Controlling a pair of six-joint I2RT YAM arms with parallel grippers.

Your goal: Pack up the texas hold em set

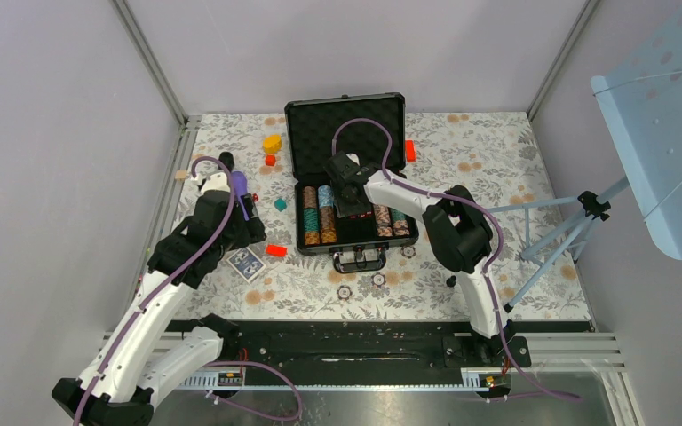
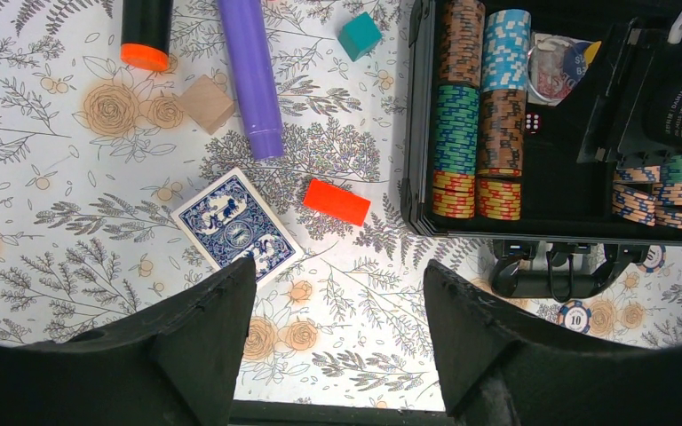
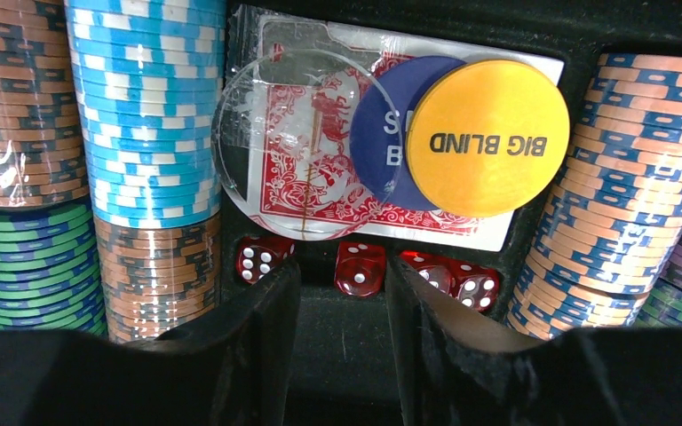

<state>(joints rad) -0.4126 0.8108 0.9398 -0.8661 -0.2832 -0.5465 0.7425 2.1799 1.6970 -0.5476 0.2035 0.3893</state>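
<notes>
Right wrist is showing the black case (image 1: 320,124) open on the table (image 1: 497,177), chip rows (image 3: 146,106) flanking a red deck (image 3: 320,160) (dice (image 3: 360,266) beneath). My right gripper (image 3: 342,271) is hanging inside, jaws parted, gripping nothing; my left gripper (image 2: 337,271) is gaping empty beside a blue deck (image 2: 235,226).

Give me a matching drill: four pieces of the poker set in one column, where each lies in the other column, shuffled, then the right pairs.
1 blue-backed card deck
2 BIG BLIND button
3 red dice
4 chip marked 10

A in the case, in a row between chip stacks
B on the tablecloth near the case's handle
C on the tablecloth beside an orange-red block
D in the case, overlapping a blue button

Pairs: 1-C, 2-D, 3-A, 4-B
</notes>
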